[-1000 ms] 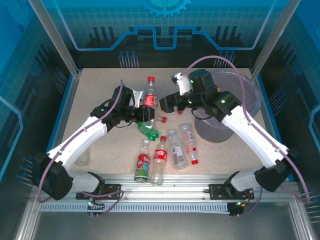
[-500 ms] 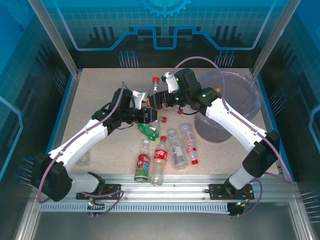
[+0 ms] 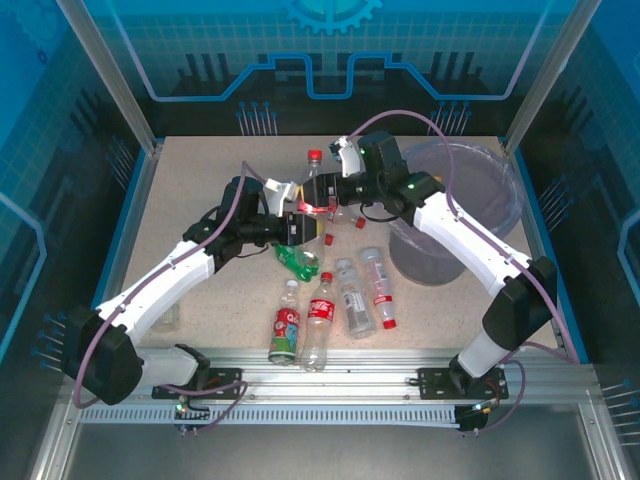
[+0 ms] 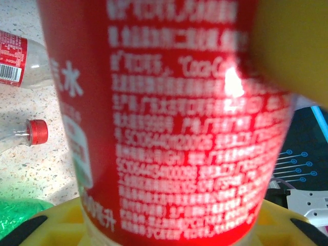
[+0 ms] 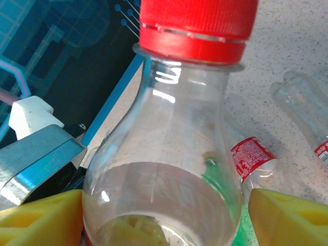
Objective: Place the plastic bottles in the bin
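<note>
A clear red-capped bottle [image 3: 312, 185] with a red label stands upright above the table's middle. My left gripper [image 3: 302, 226] is shut on its lower, labelled part; the red label [image 4: 174, 128] is pressed close to the left wrist camera, with a yellow finger [image 4: 294, 51] against it. My right gripper [image 3: 326, 196] is open around the bottle's clear shoulder [image 5: 164, 169], yellow fingers [image 5: 41, 218] on either side, the right one a sliver apart. A green bottle [image 3: 298, 260] lies below. Several bottles [image 3: 335, 305] lie near the front. The lavender-lined bin [image 3: 470, 205] stands at right.
Loose bottles [image 4: 15, 64] lie on the speckled table beside the held one, one with a red cap [image 4: 37, 131]. A red-labelled bottle [image 5: 253, 156] and a clear one [image 5: 302, 102] lie beyond the right gripper. A red cap [image 3: 362, 224] lies near the bin.
My right arm has swung left from the bin side and brought its gripper around the upper part of the bottle. My left gripper kept hold of that bottle, shifting slightly right.
</note>
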`<act>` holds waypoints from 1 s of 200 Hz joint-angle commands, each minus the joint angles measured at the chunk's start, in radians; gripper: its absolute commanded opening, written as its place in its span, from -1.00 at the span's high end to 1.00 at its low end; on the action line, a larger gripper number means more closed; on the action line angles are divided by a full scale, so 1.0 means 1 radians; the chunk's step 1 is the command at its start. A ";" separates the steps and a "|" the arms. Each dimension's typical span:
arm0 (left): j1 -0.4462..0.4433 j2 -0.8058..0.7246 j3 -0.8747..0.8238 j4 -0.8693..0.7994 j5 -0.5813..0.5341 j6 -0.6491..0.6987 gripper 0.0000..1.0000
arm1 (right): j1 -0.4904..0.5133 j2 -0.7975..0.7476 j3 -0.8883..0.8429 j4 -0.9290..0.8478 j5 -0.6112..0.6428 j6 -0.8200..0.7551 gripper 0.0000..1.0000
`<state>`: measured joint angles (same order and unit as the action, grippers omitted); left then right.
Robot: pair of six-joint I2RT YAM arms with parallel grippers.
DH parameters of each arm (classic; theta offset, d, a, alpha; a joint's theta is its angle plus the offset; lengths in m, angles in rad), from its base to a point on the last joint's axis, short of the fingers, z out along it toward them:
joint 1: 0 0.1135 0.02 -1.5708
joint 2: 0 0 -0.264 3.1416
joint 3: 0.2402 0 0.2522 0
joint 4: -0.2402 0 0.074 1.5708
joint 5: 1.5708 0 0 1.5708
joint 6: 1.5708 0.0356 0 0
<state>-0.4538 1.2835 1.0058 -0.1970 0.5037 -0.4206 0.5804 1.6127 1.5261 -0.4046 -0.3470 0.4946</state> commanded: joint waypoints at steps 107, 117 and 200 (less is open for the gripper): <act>-0.005 -0.021 -0.014 0.060 -0.007 -0.030 0.12 | -0.042 0.005 -0.016 0.077 -0.063 0.021 -0.16; -0.003 -0.029 -0.018 0.050 -0.016 -0.031 -0.09 | -0.046 0.006 -0.008 0.070 -0.061 0.013 -0.15; 0.037 -0.210 -0.018 -0.507 -0.160 0.014 -0.94 | -0.106 0.008 0.179 -0.036 -0.025 -0.080 -0.13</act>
<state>-0.4274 1.1320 0.9909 -0.4213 0.4393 -0.4397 0.4889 1.6180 1.6062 -0.3908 -0.3965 0.4770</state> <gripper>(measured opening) 0.973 0.562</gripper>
